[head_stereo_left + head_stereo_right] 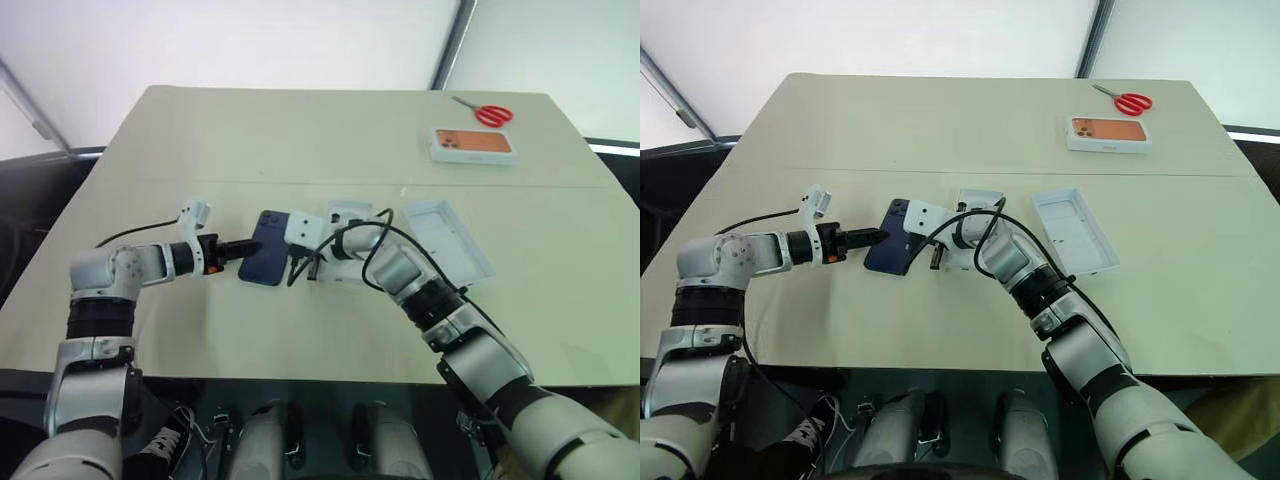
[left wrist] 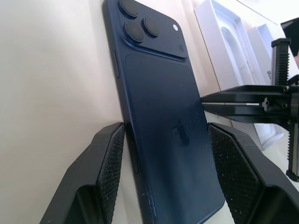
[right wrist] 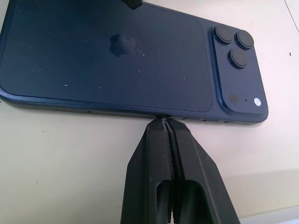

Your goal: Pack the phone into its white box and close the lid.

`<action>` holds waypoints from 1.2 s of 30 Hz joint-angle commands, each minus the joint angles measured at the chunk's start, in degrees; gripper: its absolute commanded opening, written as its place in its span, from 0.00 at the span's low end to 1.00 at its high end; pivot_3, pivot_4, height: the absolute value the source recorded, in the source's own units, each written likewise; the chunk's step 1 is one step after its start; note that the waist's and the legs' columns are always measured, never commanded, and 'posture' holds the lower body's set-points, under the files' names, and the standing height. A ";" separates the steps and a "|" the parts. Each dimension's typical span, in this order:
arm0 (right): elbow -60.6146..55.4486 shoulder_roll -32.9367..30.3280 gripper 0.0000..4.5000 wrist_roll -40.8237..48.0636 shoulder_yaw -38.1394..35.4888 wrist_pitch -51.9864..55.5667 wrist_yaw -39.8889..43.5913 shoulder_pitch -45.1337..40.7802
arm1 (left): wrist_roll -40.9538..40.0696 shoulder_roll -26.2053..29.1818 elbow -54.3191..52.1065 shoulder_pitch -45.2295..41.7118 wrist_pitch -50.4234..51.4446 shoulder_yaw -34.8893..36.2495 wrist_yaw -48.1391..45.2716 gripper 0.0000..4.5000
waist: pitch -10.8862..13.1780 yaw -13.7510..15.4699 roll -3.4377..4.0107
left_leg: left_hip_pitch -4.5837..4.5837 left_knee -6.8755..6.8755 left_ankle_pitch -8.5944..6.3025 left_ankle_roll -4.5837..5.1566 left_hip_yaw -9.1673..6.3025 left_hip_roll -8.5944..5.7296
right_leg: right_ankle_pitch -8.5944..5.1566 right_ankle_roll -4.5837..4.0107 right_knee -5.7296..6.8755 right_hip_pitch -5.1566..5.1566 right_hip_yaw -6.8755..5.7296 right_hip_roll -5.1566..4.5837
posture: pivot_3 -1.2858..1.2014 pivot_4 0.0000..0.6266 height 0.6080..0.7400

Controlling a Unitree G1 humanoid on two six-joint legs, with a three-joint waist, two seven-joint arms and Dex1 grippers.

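Navy phone (image 2: 168, 135) between left end effector (image 2: 163, 172) fingers

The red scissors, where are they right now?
The red scissors lie at the table's far right corner in the head views, just behind the white box with the orange phone picture.

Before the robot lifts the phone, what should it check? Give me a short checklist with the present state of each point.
1. Left claw astride the phone, a pad at each long edge: ok.
2. Left pads pressing the edges firmly: cannot tell.
3. Right claw shut, tip against the phone's long side: ok.
4. Phone flat on the table, back up: ok.
5. White box open and free: cannot tell, right arm covers it.
6. Lid aside, inside up: ok.
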 commanded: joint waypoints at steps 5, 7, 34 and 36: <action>-0.23 1.07 0.01 0.13 0.00 -1.00 -0.40 -0.10 | -2.97 -7.84 1.89 -0.62 7.90 0.86 1.69 0.66 | -0.01 -0.10 -0.01 | -0.01 0.00 0.01 0.02 -0.04 -0.08 | -0.03 0.04 0.01 0.02 -0.01 -0.07 | 0.52 0.24 0.98; -0.29 0.97 0.01 0.04 -0.01 -1.52 -0.55 -0.10 | -1.44 -7.72 1.68 -0.24 6.09 0.24 2.16 0.66 | -0.01 -0.18 -0.01 | -0.01 0.00 0.06 0.12 -0.04 -0.08 | -0.03 0.06 0.03 0.02 -0.01 -0.06 | 0.52 0.24 0.98; 0.11 0.39 0.00 -0.78 0.62 -2.74 -0.65 0.75 | -4.89 -5.72 1.51 2.82 5.76 8.47 5.45 0.26 | 0.02 -1.04 -0.03 | -0.03 -0.02 0.01 0.02 -0.01 0.01 | -0.04 0.05 0.03 -0.07 0.04 0.02 | 0.52 0.24 0.98; 0.29 0.47 0.00 -0.81 0.57 -2.86 -0.76 0.65 | -5.01 -5.77 1.61 2.80 5.79 8.62 5.54 0.26 | 0.02 -1.08 -0.03 | -0.03 -0.02 0.01 0.02 -0.02 0.01 | -0.04 0.05 0.03 -0.07 0.04 0.02 | 0.52 0.24 0.98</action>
